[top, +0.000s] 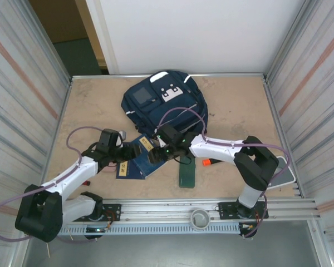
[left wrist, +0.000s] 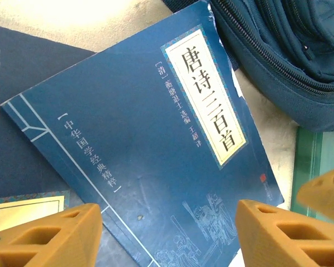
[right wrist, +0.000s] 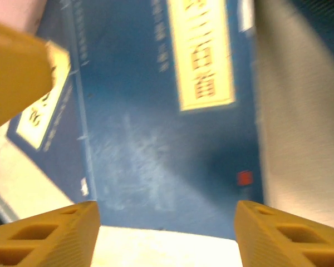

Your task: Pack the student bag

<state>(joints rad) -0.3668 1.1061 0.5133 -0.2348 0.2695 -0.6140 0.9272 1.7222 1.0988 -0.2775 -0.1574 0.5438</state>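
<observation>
both jaws just above navy books

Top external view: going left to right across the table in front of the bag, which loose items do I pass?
Navy books → green book → orange item.
</observation>
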